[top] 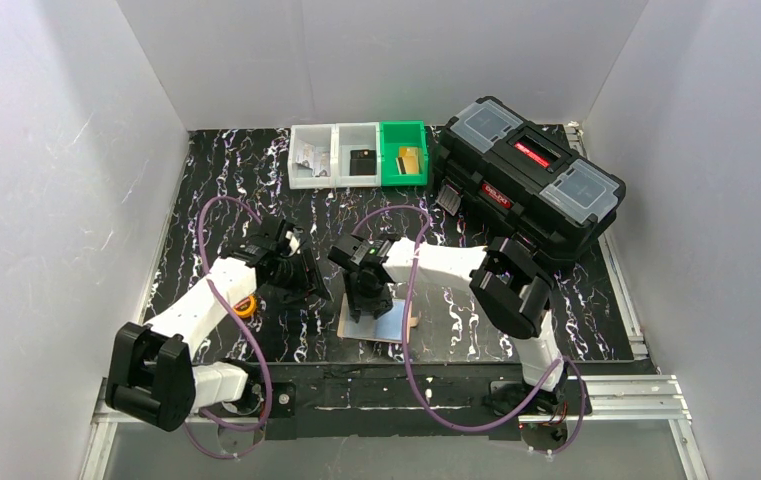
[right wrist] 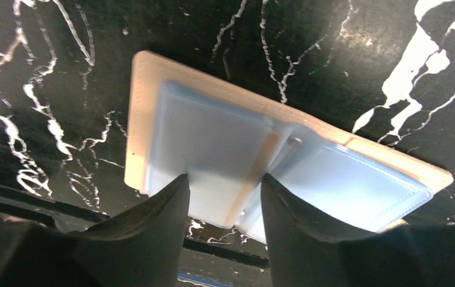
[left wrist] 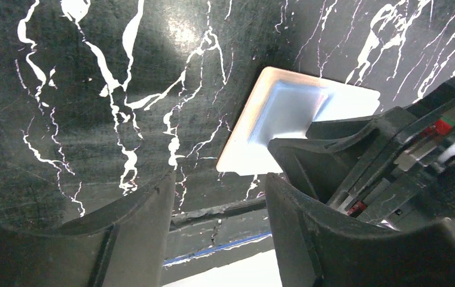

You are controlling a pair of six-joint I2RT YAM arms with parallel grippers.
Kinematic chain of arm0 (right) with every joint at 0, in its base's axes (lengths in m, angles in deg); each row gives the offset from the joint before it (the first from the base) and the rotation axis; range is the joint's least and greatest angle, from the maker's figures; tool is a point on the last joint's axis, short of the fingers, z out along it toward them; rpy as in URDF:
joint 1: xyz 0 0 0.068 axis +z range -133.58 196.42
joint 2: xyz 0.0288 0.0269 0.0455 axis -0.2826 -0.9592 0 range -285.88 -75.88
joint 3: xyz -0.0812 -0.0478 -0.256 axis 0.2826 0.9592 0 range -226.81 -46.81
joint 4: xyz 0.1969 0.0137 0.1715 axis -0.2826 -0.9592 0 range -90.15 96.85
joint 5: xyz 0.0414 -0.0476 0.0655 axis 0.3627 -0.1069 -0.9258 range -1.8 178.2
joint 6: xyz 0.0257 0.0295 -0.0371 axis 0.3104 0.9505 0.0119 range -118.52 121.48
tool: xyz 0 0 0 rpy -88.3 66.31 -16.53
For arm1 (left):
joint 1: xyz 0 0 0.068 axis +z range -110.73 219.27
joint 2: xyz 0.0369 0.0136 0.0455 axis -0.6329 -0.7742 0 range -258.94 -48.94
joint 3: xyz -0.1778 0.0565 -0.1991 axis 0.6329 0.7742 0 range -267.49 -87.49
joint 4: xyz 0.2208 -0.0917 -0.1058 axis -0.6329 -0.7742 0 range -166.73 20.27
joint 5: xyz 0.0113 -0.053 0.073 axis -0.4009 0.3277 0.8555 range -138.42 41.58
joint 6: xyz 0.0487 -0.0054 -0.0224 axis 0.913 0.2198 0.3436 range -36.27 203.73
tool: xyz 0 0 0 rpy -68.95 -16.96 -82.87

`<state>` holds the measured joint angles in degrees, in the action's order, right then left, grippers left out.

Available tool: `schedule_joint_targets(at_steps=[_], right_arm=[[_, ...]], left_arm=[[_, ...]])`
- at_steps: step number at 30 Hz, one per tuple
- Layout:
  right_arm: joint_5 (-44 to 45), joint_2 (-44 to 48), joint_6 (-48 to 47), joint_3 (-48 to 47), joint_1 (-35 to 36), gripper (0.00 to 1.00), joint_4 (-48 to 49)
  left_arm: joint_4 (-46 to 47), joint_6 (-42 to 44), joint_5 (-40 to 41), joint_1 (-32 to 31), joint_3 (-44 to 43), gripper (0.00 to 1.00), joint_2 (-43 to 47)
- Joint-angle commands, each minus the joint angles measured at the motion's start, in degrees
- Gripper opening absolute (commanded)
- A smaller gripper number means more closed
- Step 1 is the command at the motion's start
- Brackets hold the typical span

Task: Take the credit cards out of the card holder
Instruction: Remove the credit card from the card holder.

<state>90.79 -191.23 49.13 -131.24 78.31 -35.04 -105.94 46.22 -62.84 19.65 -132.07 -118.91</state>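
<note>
Near the front edge of the counter, about midway across: the card holder, spread open and flat, with the credit cards inside. Directly above it, the right fingers, apart, one on each side of the fold. Just left of the holder, over bare counter, the left fingers, apart too, nothing between. Along the back edge, three bins side by side, small items in each. Right of the bins, towards the right rear corner, a toolbox, set at a slant.
</note>
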Motion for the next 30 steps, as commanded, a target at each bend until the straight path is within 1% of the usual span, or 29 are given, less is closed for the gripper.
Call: schedule_joint_targets(at_steps=[1,3,6,9,13,17,22,30], right_arm=[[0.00,-0.90,-1.10,3.48,0.09,0.47,1.08],[-0.66,-0.65,-1.36,4.72,-0.28,0.36,1.73],[-2.13,0.57,-1.69,7.77,-1.20,0.26,4.16],[-5.18,2.28,-2.04,11.26,-2.50,0.18,7.43],[-9.33,4.46,-2.47,16.12,-4.45,0.12,13.11],[-13.76,5.43,-2.58,20.12,-6.08,0.10,17.67],[-17.86,5.81,-2.07,22.86,-7.61,0.08,21.45],[-19.69,5.92,-1.79,24.38,-8.66,0.06,23.28]], left_arm=[[0.94,-0.88,-2.73,0.06,0.60,0.54,-1.40],[1.48,-1.17,-3.58,-0.27,0.93,0.52,-2.10],[2.48,-1.96,-4.66,-1.43,1.32,0.48,-3.00],[3.26,-2.68,-5.60,-2.89,1.28,0.46,-4.23],[4.66,-3.44,-7.40,-4.87,0.92,0.45,-6.03],[6.32,-4.15,-8.49,-6.79,0.38,0.42,-7.58],[8.04,-4.31,-9.65,-8.07,-0.14,0.38,-10.54],[10.41,-3.41,-10.68,-9.68,-0.86,0.36,-14.64]])
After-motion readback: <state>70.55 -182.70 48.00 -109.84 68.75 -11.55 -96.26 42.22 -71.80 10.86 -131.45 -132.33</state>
